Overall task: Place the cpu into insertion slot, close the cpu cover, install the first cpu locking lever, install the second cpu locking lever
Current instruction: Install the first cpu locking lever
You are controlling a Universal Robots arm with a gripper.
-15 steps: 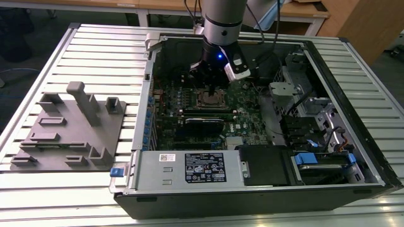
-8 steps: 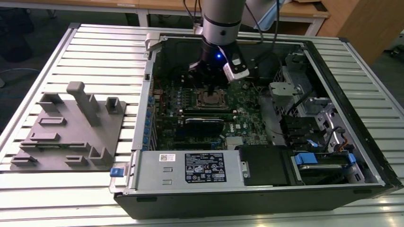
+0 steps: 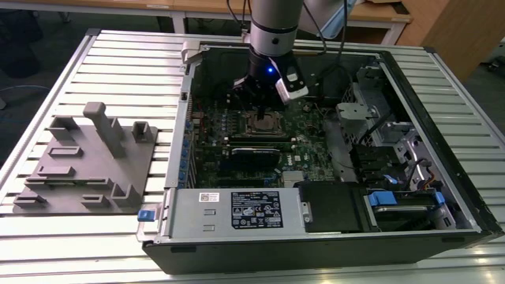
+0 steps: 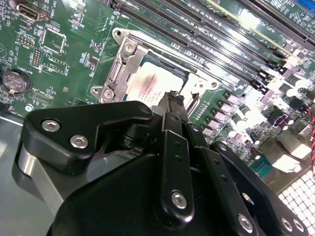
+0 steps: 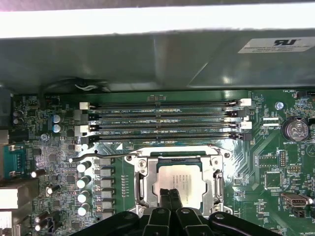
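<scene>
The cpu (image 5: pixel 181 184) lies in the insertion slot (image 3: pixel 264 123), its silver-grey face showing through the window of the cpu cover (image 5: pixel 145 179). The cover lies flat around it. In the second wrist view the cpu (image 4: pixel 150 81) and the cover (image 4: pixel 125 64) show the same way. A thin silvery locking lever (image 5: pixel 98 157) runs along the socket's side nearest the memory slots, and its end sticks out past the corner. My gripper (image 5: pixel 171 196) is shut with nothing between its fingers. Its tips (image 4: pixel 172 101) hang just over the cpu's edge. In the exterior view the gripper (image 3: pixel 263 115) points straight down at the socket.
Long memory slots (image 5: pixel 162 120) run beside the socket, and the case wall (image 5: pixel 157 59) stands behind them. A coin battery (image 5: pixel 295 129) and capacitors (image 5: pixel 83 182) flank the socket. A grey fixture (image 3: pixel 87 160) sits at the exterior view's left. A silver power supply (image 3: pixel 236 210) fills the case front.
</scene>
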